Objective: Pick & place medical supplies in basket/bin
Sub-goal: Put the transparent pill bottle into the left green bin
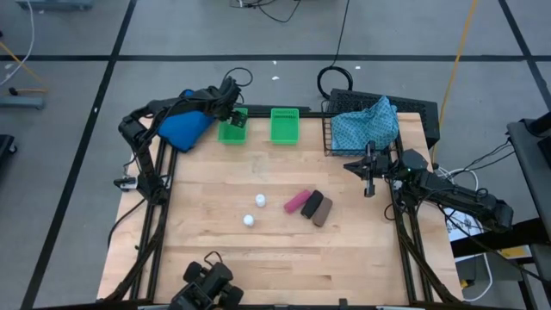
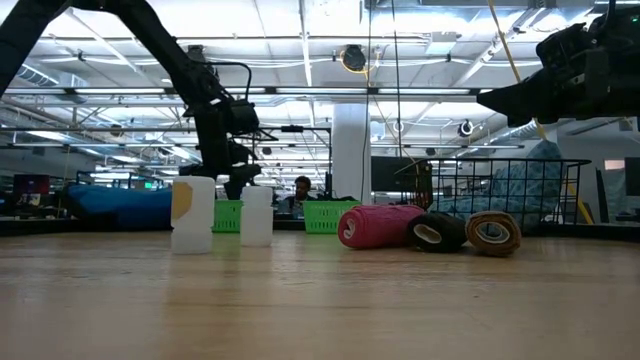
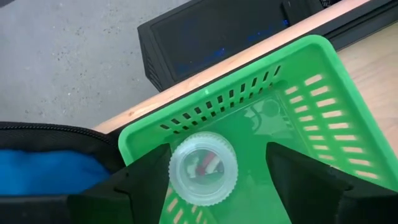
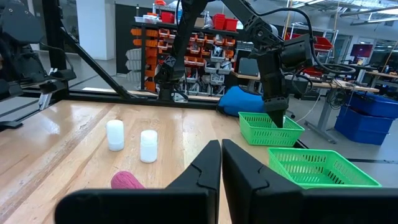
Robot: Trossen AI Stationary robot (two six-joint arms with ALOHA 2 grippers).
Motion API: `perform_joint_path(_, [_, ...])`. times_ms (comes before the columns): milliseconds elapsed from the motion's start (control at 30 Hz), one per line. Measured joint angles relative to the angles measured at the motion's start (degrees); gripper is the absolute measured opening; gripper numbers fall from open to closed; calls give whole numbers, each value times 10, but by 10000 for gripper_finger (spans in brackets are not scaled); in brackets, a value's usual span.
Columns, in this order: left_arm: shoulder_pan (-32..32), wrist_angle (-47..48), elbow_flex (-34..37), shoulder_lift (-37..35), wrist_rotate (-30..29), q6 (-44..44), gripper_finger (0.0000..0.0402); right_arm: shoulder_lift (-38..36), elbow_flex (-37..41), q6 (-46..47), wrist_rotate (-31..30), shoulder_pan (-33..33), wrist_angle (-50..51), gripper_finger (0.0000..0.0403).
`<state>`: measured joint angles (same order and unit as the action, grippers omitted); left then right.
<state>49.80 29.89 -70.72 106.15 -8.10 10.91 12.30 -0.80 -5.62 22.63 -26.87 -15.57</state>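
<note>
A big workshop with racks and ceiling lights runs behind the wooden counter, which fills the middle of the overhead frame. At its upper left the left hand hangs over the nearer of two green bins, fingers spread either side of a small bottle that sits in that bin with its cap toward the camera; the fingers look clear of it, so I take it as let go, and in a green bin, not the basket at the upper right. A patterned cloth already fills that basket. Two more bottles stand near centre frame, and just to their right the pink roll, black roll and brown roll lie side by side touching, long axes running diagonally from upper right to lower left. The right hand, fingers pressed together and holding nothing, hovers just below the basket. What matters next, I'd say: the rolls lie down and to the left of that hand, much nearer it than the left one, and it must open and square across a roll's short side.
</note>
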Motion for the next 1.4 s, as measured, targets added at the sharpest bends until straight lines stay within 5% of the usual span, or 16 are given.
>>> perform_joint_path(300, [-2, -5, 0, -20, 0, -17, 274, 0, 0, 0, 0, 0, 0, 7])
perform_joint_path(567, [-17, -2, 0, -107, 7, -34, 274, 0, 0, 0, 0, 0, 0, 6])
perform_joint_path(733, [-52, -2, -1, -169, 84, -46, 274, 0, 0, 0, 0, 0, 0, 8])
perform_joint_path(933, [-135, -2, -1, -197, 181, -84, 274, 0, 0, 0, 0, 0, 0, 6])
perform_joint_path(1133, [-255, -1, -1, -197, 196, -172, 273, 0, 0, 0, 0, 0, 0, 8])
perform_joint_path(1400, [-450, 35, -27, -191, 70, -240, 273, 0, 0, 0, 0, 0, 0, 8])
